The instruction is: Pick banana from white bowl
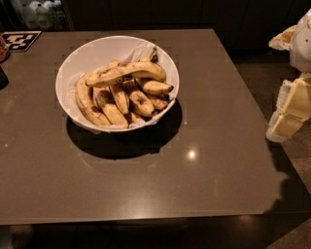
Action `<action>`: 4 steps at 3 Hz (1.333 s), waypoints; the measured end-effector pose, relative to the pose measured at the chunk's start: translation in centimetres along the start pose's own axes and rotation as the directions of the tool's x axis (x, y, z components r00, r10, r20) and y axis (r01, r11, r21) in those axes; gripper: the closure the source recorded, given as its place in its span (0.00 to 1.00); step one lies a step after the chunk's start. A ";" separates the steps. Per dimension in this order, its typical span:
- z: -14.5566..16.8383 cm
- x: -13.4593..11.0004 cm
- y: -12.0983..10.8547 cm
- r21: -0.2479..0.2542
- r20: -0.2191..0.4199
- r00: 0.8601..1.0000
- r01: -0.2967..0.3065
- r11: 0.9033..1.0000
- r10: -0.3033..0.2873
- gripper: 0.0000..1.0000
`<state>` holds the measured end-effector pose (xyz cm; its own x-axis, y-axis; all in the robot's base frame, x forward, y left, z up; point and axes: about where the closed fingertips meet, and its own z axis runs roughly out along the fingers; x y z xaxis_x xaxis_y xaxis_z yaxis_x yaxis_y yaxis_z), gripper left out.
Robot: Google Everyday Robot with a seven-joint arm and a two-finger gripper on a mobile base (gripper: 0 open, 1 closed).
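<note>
The white bowl (77, 58) stands on the brown table, left of centre and towards the back, lined with crumpled white paper. It holds several bananas. The banana (127, 73), long, curved and yellow with brown speckles, lies on top of the pile across the bowl. Shorter brown-blotched bananas (114, 104) lie under it. My gripper (287, 114), cream and white, hangs at the far right of the view, off the table's right edge and well away from the bowl. It holds nothing that I can see.
A black-and-white marker card (19, 40) lies at the table's back left corner. Bottles (39, 12) stand behind it. A dark object (2, 78) is at the left edge. The table (194, 185) ends at the front and at the right.
</note>
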<state>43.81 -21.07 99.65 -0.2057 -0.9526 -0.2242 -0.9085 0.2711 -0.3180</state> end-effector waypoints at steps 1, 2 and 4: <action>0.0 0.0 0.0 0.000 0.000 1.000 0.000 1.000 0.000 0.00; -0.2 -1.2 -0.9 0.000 -0.021 1.000 0.014 1.000 -0.014 0.00; 0.6 -6.1 -4.9 -0.040 -0.083 0.991 0.104 0.994 -0.107 0.00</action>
<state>49.69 -16.45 102.07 -0.1369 -0.9843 -0.1113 -0.9387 0.1648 -0.3028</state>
